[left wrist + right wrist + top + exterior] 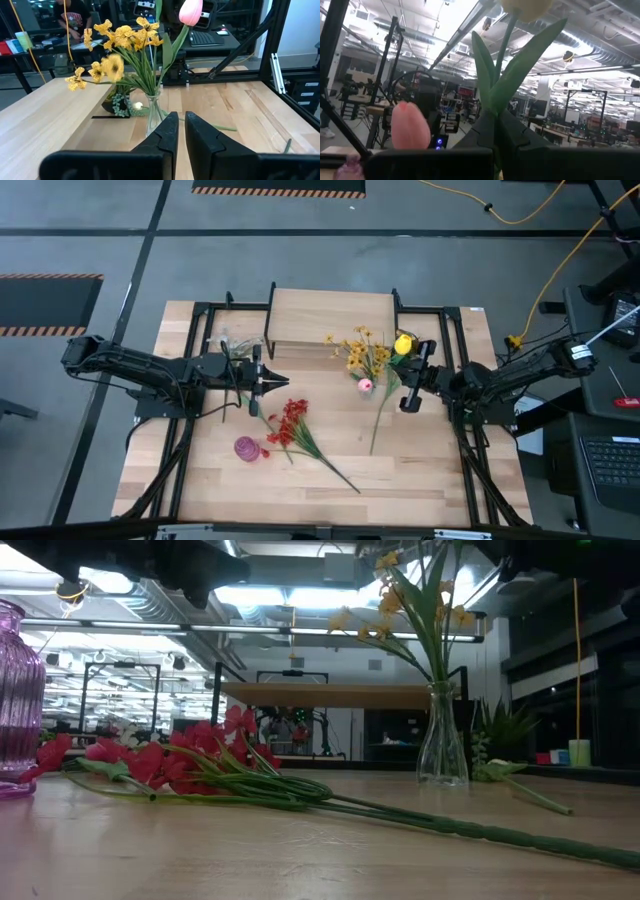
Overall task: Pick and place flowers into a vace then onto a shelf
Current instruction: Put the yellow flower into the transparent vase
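The right gripper has its 2 fingers pressed together on the stalk of a yellow tulip. In the right wrist view that stalk and its leaves rise straight out from between the fingertips, with the pale bloom above them. From above, the yellow bloom lies just beside the front right corner of the shelf, and another flower's green stalk lies on the table beside the gripper. The right arm reaches in from the table's right edge, its wrist pointing toward the middle.

The left gripper has its fingers nearly together with only a thin gap between them, as the left wrist view shows, and nothing visible lies in that gap. It sits near the middle of the table, in front of the shelf, pointing toward a clear glass vase. The left arm stretches in level from the table's left edge.

The vase stands upright between the 2 grippers and holds yellow blossoms and 1 pink tulip.

A red flower spray lies flat on the table in front of the left gripper, its stalk running toward the front edge. A purple vase stands just beside it.
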Controlling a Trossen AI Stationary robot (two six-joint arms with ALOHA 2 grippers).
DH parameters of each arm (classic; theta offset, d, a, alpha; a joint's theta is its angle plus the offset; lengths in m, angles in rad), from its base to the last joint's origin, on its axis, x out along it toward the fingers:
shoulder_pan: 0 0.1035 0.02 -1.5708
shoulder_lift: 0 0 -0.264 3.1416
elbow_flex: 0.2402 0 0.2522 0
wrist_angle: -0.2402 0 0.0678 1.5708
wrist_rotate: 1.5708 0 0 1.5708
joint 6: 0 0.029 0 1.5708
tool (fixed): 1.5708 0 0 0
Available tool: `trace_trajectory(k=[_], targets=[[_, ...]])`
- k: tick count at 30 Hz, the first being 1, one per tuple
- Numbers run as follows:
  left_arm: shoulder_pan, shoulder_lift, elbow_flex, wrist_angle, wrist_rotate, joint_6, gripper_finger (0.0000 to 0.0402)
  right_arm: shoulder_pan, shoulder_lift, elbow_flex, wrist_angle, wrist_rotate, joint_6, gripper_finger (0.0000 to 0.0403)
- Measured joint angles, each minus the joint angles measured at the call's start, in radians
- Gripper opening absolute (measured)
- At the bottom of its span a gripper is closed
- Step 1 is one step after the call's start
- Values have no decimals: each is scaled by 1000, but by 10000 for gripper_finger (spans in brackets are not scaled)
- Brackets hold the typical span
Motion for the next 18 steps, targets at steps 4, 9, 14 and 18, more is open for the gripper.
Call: trace_trajectory(k=[4, 9, 14, 18], targets=[[0, 0, 0, 0, 0, 0, 29, 0, 12, 0, -15, 7, 8, 2], [0, 0, 0, 0, 0, 0, 26, 0, 20, 0, -73, 104, 26, 2], [0, 0, 0, 0, 0, 0, 25, 0, 19, 0, -108, 122, 48, 2], [0, 0, 0, 0, 0, 0, 24, 0, 19, 0, -129, 122, 65, 2]])
